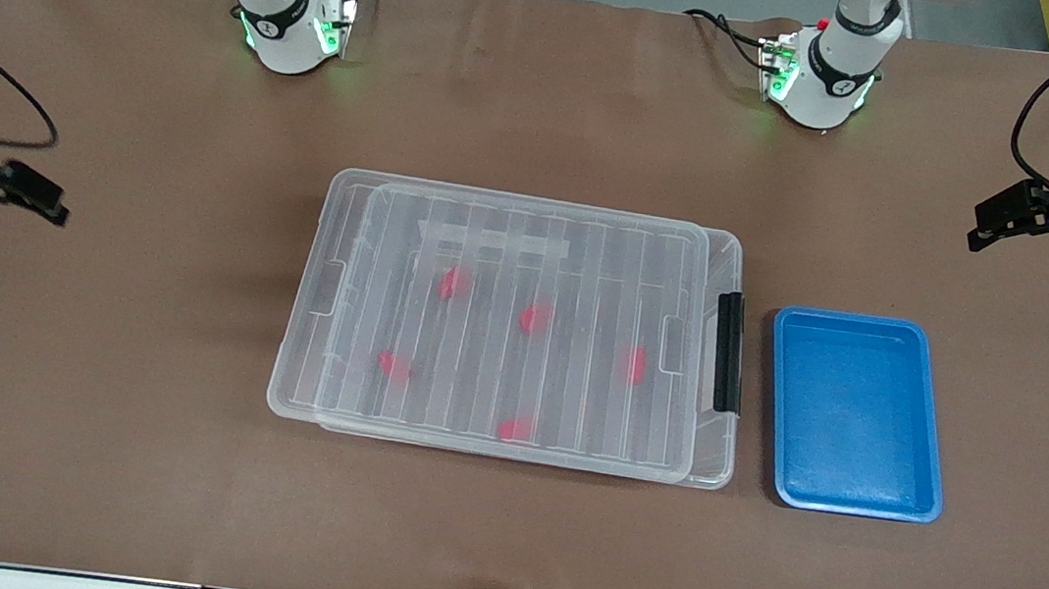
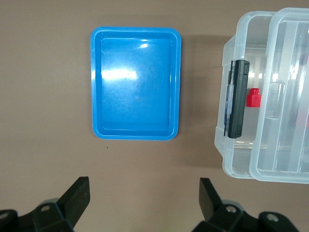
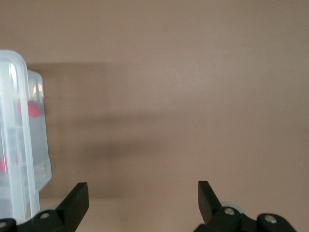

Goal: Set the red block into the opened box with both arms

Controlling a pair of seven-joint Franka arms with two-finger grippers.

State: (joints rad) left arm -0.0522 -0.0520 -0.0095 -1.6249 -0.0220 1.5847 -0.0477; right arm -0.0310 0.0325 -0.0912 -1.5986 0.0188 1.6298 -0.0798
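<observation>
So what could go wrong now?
The ribbed lid lies skewed on the clear box, not snapped down, so a bump might slide it off. Five red blocks inside look alike through the plastic and are easy to mix up. Both grippers, left and right, hang open and empty at the table's ends.

Five red pieces (image 1: pixel 535 318) blur to smears under the ribbed lid (image 1: pixel 521 324), so the red block cannot be singled out. In the right wrist view the box (image 3: pixel 19 145) is cut off at the edge.
</observation>
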